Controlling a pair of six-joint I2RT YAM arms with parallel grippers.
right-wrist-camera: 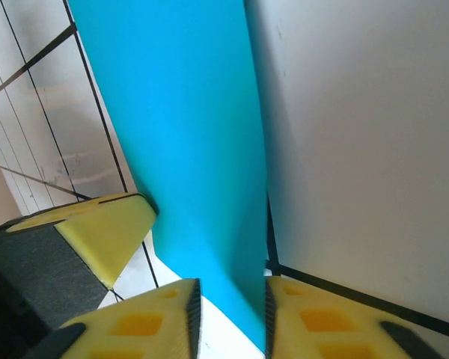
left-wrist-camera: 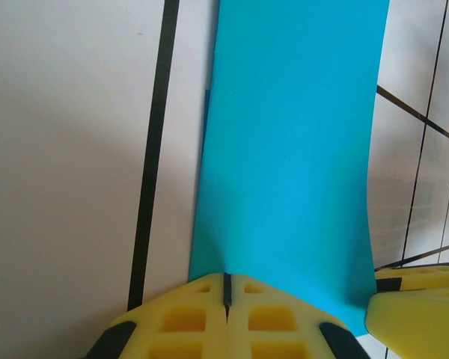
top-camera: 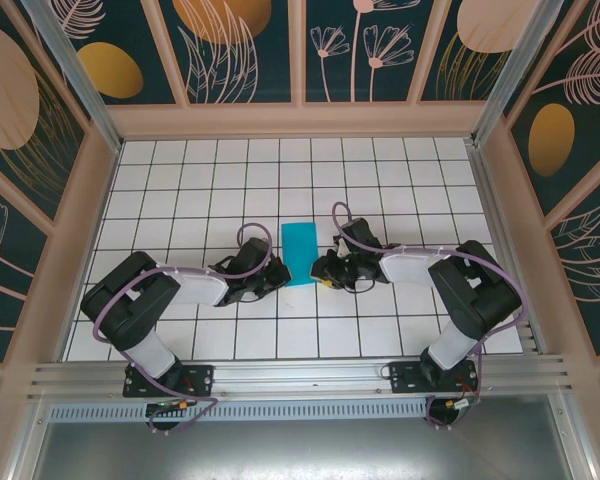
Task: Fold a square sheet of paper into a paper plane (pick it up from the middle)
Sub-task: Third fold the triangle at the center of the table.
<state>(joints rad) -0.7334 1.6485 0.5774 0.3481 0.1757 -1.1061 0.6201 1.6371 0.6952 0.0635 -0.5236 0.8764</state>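
The square sheet of paper [top-camera: 300, 252] lies near the middle of the table [top-camera: 180, 190] as a narrow teal strip, its long sides running near to far; its surface is smooth and plain in both wrist views, with no crease visible across it; in the right wrist view its right long edge stands a little off the table and throws a shadow to the right.

The left gripper [left-wrist-camera: 226, 290] is at the strip's near end, towards the left corner; its yellow fingers are pressed together with only a thin dark seam between them, and their tips meet the paper's near edge; whether any paper is caught in that seam I cannot tell. The right gripper [right-wrist-camera: 232, 303] is at the near right corner; its fingers stand apart, one on each side of the paper's raised edge, with white table visible in the gap; they are not clamped on the sheet. The two grippers are close together, each with a yellow fingertip [left-wrist-camera: 419, 318] of the other in its wrist view.

From above, both arms reach inward from the near edge, the strip between their grippers; the table is white with black grid lines [left-wrist-camera: 151, 149]; patterned dark walls [top-camera: 240, 50] enclose it on the left, right and far sides.
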